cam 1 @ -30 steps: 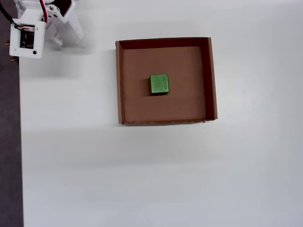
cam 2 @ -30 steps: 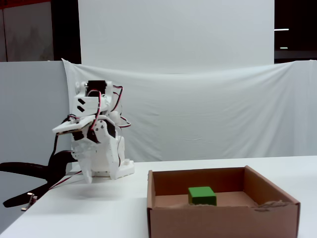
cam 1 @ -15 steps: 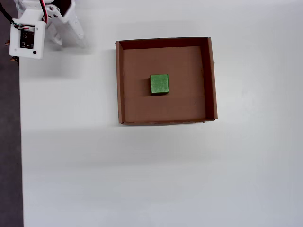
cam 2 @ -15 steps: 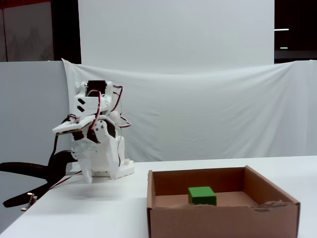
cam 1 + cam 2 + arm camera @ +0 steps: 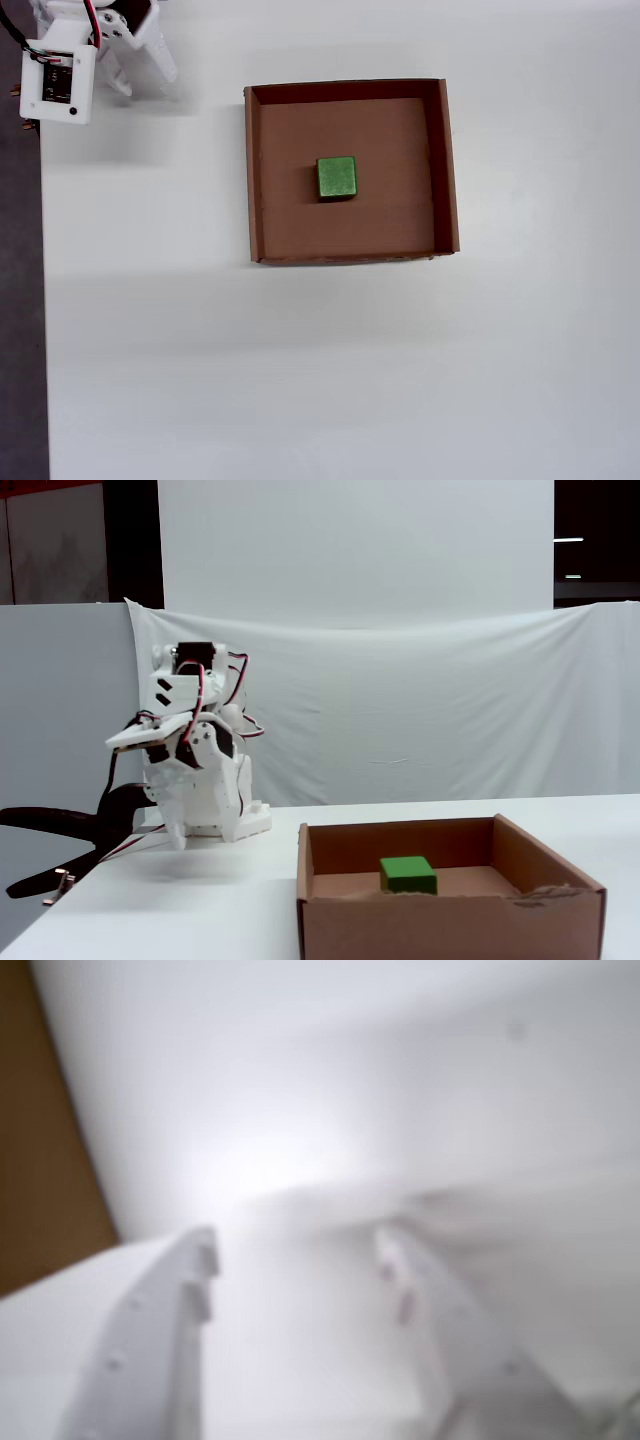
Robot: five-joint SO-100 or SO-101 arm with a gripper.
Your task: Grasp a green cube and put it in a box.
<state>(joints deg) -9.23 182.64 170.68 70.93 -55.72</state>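
Nothing has moved: cube (image 5: 337,178) rests flat in box (image 5: 447,160).
My gripper (image 5: 295,1250), parted and empty, could nudge nothing; risk is slight.

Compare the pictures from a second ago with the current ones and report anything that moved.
Nothing visibly changed. The green cube lies in the same spot on the floor of the box, and the arm stays folded at the table's corner with its hand empty and clear of the box.
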